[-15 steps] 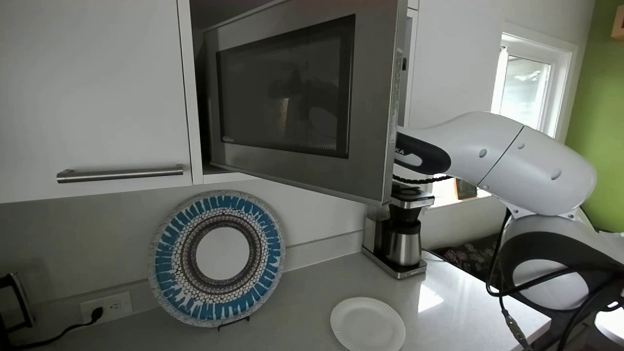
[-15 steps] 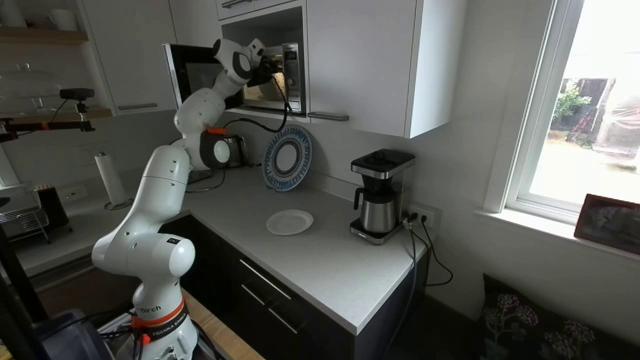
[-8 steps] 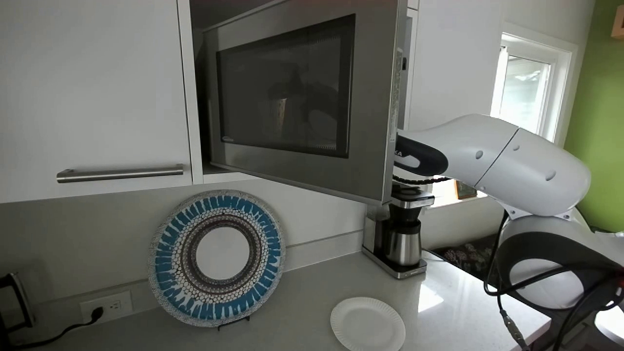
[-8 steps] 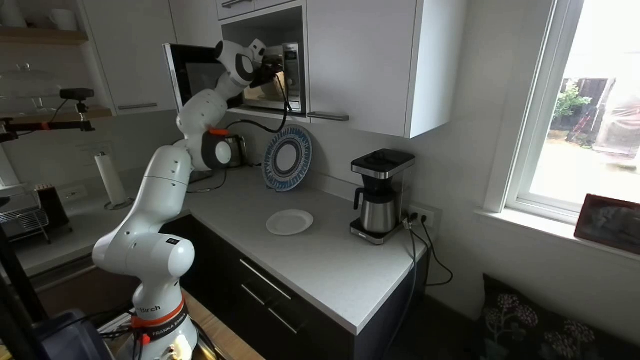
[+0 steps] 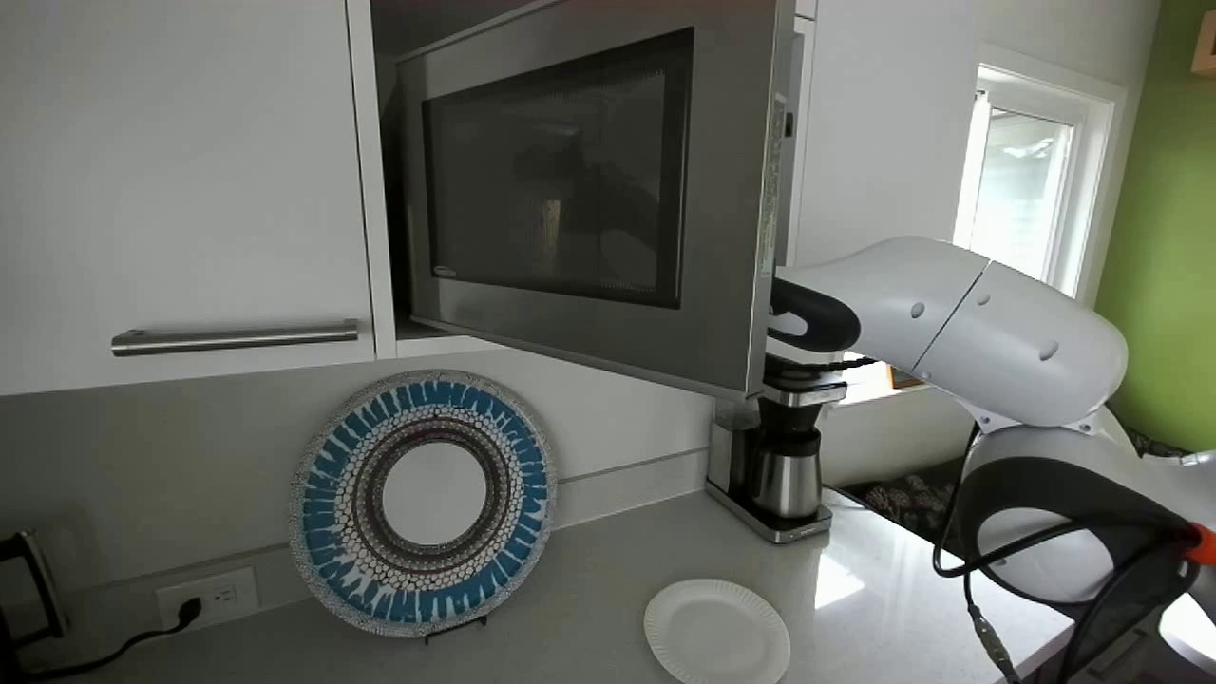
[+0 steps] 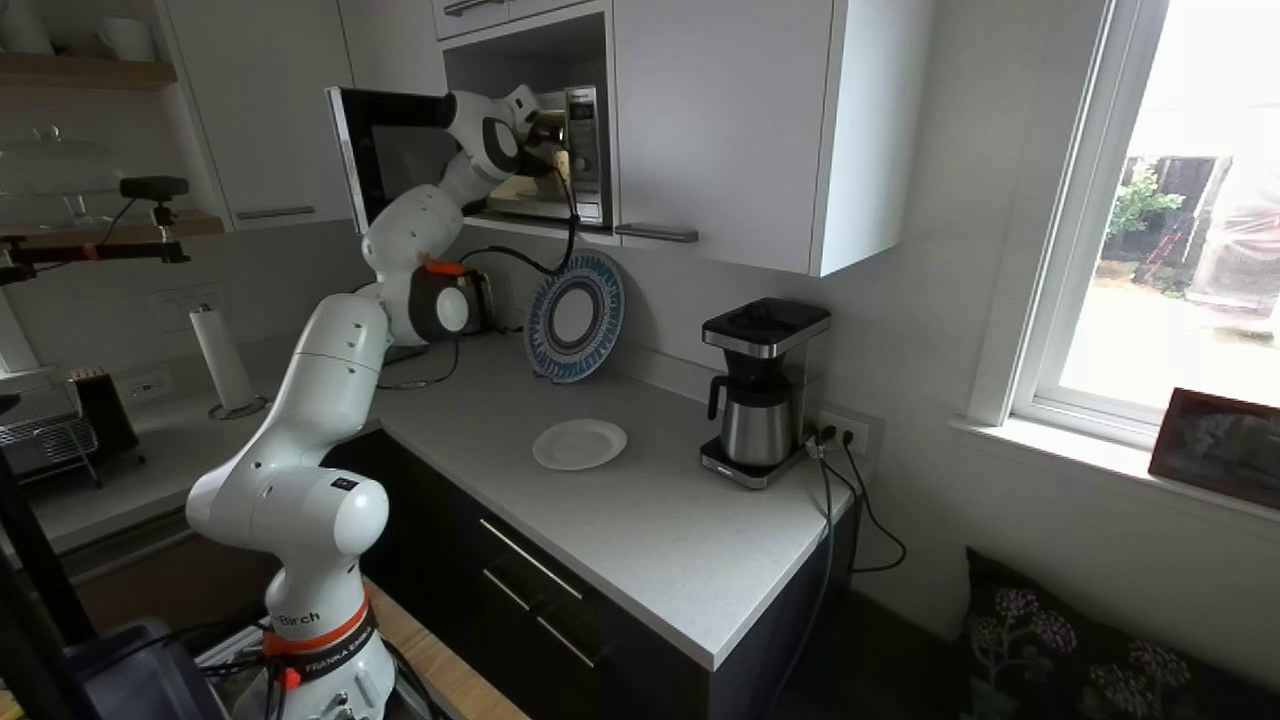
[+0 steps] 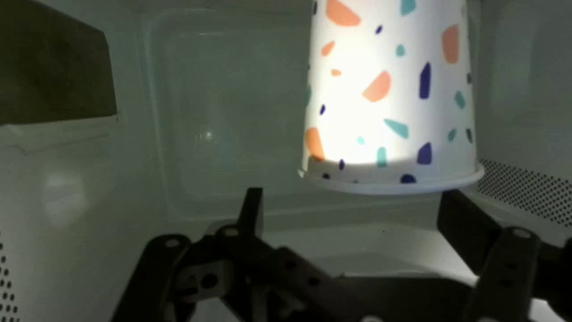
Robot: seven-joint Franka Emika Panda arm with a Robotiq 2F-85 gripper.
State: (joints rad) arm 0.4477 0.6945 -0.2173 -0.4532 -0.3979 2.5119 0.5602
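Bench (image 6: 600,520): pale top, dark drawers beneath. In an exterior view the arm (image 6: 330,370) stands to its left and reaches up and far to a microwave (image 6: 583,150) set in a wall niche above; microwave door (image 6: 400,150) swung outward on the left. Coffee maker (image 6: 757,390) at right on the bench; blue-ringed plate (image 6: 573,316) tilted back at the far side, beneath the microwave. White plate (image 6: 580,445) flat, nearer, left of the coffee maker. Tool (image 7: 353,210) at the microwave cavity: jaws spread wide, gripping nothing. Patterned cup (image 7: 393,98) in the cavity, just beyond the tool and offset right in the wrist view, rim toward the tool; cannot tell which way up it stands. Fingertips (image 7: 252,210) well apart: left one clear of the cup, right one just by the rim, contact unclear.
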